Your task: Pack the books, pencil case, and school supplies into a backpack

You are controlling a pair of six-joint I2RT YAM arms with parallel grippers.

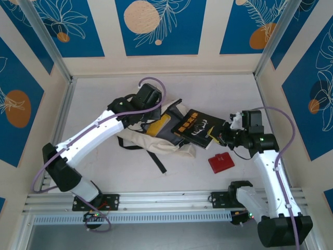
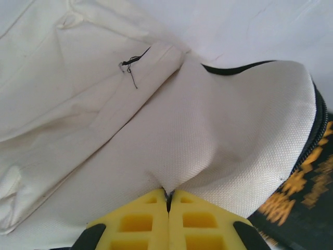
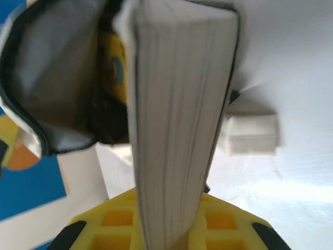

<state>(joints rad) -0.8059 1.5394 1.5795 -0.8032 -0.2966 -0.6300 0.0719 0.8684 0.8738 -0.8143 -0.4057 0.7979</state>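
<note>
Left hand pinching backpack fabric; right hand clamps black book; yellow book half-hidden inside.

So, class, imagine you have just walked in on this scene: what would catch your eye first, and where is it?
The cream backpack slumped mid-table stands out, with the left gripper pinching its fabric. From the right, the right gripper holds a black book by its edge, aimed at the bag's open mouth, where a yellow cover shows. A small red item lies alone on the table, nearer than the book.
</note>
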